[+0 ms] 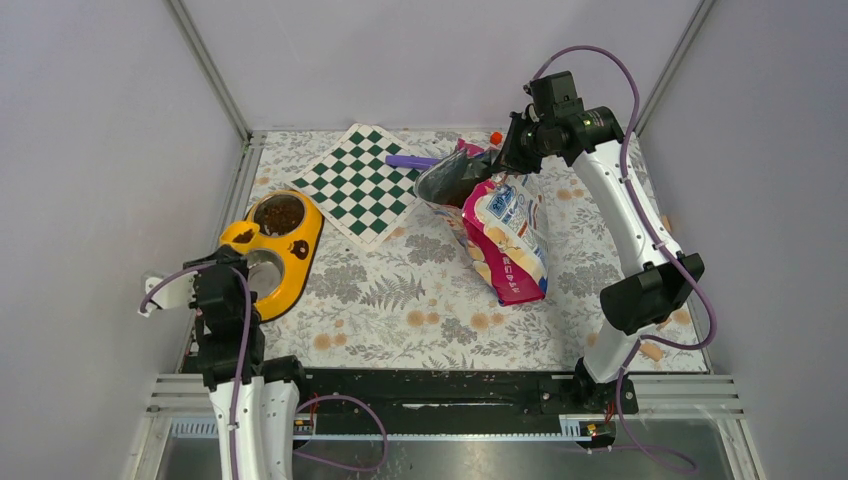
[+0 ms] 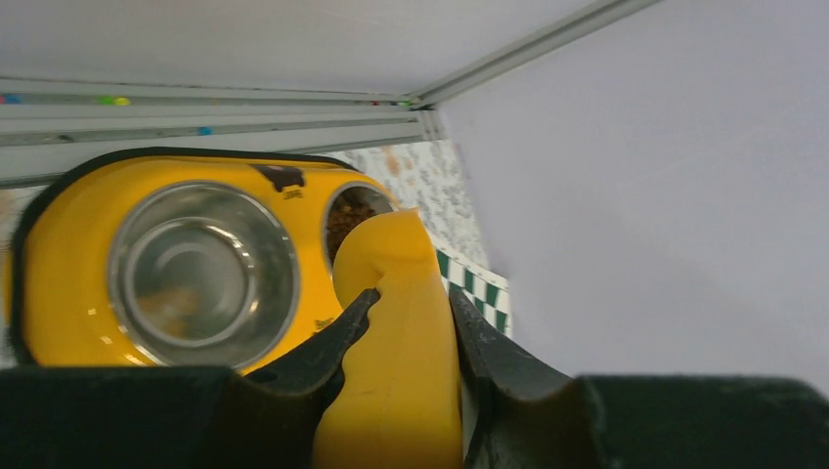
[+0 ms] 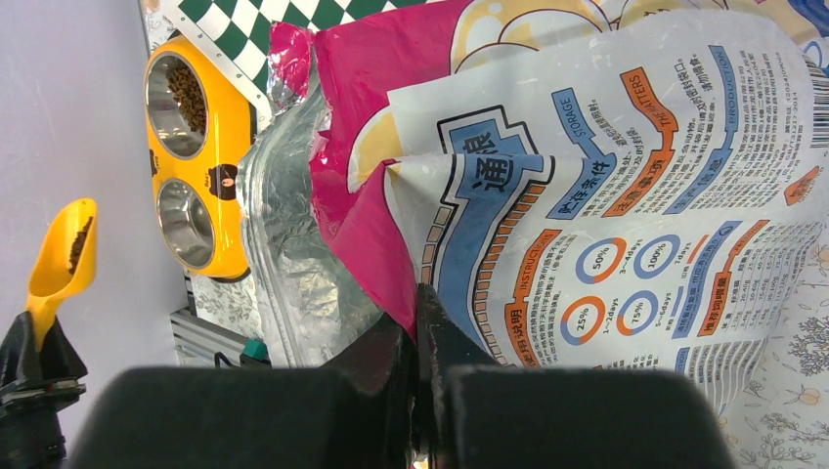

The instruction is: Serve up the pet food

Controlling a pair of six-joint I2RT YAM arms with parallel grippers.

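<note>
Far left on the desk (image 1: 420, 300), the left end effector (image 2: 411, 298) is clamped on an orange-yellow plastic scoop (image 2: 391, 259). The scoop's long axis points to the far side. The yellow double-bowl feeder (image 1: 305, 252) sits just right of it, so this arm is the nearer one. Only the right wrist view shows dark-brown kibble pellets (image 3: 80, 244) in the scoop. Further right, the right end effector (image 3: 420, 313) is pinched together on the glossy pink-and-blue bag (image 1: 505, 235).

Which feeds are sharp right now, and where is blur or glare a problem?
Top external: evenly lit and sharp. Left wrist: the orange plastic scoop in the left gripper is close and blurred; the yellow double-bowl feeder is slightly soft. Right wrist: print on the glossy pink-and-blue bag is crisp; its crinkled silver lining glints.
</note>
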